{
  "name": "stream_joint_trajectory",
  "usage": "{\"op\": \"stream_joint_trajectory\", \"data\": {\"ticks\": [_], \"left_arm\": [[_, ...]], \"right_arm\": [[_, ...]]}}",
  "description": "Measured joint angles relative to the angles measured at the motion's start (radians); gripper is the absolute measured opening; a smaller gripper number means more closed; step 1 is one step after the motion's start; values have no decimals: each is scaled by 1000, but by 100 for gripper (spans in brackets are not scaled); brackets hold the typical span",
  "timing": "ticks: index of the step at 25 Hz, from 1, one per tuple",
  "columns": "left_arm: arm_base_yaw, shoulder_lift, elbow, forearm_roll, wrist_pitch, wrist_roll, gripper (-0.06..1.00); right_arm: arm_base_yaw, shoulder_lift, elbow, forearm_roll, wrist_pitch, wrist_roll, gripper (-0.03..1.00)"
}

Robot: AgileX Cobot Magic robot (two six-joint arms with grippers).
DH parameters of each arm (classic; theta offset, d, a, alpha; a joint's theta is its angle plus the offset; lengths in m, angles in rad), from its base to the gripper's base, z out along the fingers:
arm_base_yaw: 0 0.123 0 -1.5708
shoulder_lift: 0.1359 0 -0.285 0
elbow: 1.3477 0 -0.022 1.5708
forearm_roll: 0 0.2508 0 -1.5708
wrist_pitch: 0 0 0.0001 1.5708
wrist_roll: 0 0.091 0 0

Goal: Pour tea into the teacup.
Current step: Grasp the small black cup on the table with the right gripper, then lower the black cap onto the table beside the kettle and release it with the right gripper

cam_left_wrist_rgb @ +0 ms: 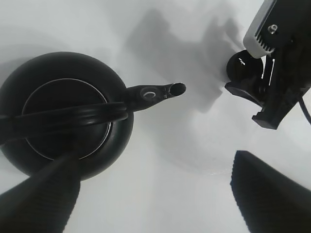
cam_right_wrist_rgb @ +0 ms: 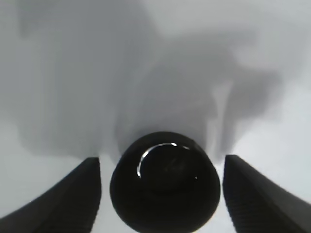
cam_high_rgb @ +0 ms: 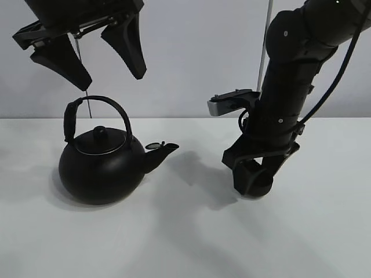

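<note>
The teacup [cam_right_wrist_rgb: 165,187] sits on the bench [cam_high_rgb: 191,243], right of the kettle [cam_high_rgb: 101,168] and its spout. It is framed by the right pincer [cam_high_rgb: 255,176], spread with gaps on both sides. The left pincer [cam_high_rgb: 111,78] hangs spread above the kettle's handle.

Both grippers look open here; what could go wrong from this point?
1. The right gripper straddles the small matte black teacup, open, gaps on both sides; an uneven close may push or tip it.
2. The left gripper hangs open above the thin arched handle of the round black kettle; an off-centre grasp may let it swing.
3. The spout stands apart from the teacup; tea may hit the white table.
</note>
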Motion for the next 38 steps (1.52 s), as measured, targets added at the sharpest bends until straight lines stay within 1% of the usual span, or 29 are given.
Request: {"op": "stream_joint_trajectory", "data": {"ticks": [2, 9, 13, 17, 20, 23, 30, 37, 38], "left_arm": [[0, 0, 0, 0, -2, 0, 61], [0, 0, 0, 0, -4, 0, 61], [0, 0, 0, 0, -7, 0, 61], [0, 0, 0, 0, -10, 0, 61], [0, 0, 0, 0, -11, 0, 61], [0, 0, 0, 0, -11, 0, 61], [0, 0, 0, 0, -14, 0, 61], [0, 0, 0, 0, -16, 0, 61], [0, 0, 0, 0, -16, 0, 61]], "right_arm": [[0, 0, 0, -1, 0, 14, 40], [11, -5, 0, 6, 10, 39, 40], [74, -26, -1, 13, 0, 34, 40], [141, -27, -1, 16, -47, 41, 40], [166, -27, -1, 19, -92, 47, 40], [169, -18, -1, 22, -121, 49, 40], [169, 14, -1, 19, -147, 69, 40], [169, 14, -1, 16, -150, 77, 40], [169, 14, -1, 15, -150, 78, 42]]}}
